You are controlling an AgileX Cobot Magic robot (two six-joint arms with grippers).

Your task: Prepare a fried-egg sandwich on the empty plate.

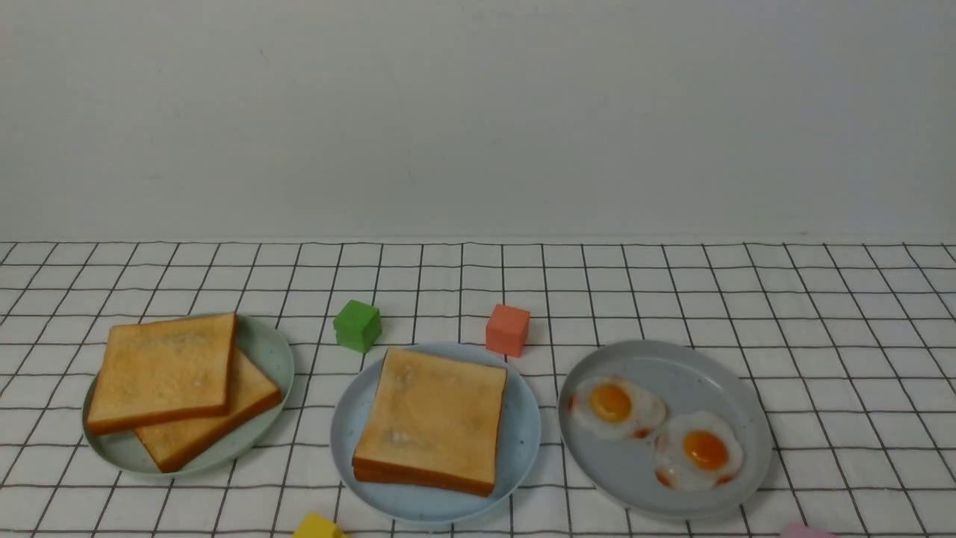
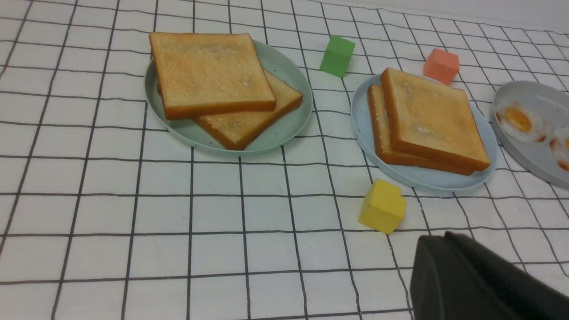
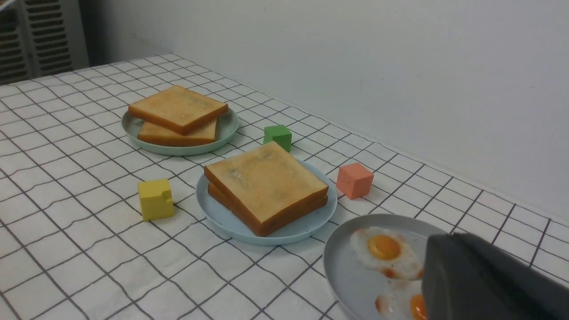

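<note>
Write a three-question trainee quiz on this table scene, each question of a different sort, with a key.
1. True or false: the light-blue plate holds two stacked toast slices.
2. How many fried eggs lie on the grey plate? A one, B two, C three.
3. Fill in: the cube nearest the pale green plate in the front view is coloured ____.

Key
1. True; no egg shows between the slices.
2. B.
3. Green: the green cube sits between that plate and the red cube.
</note>
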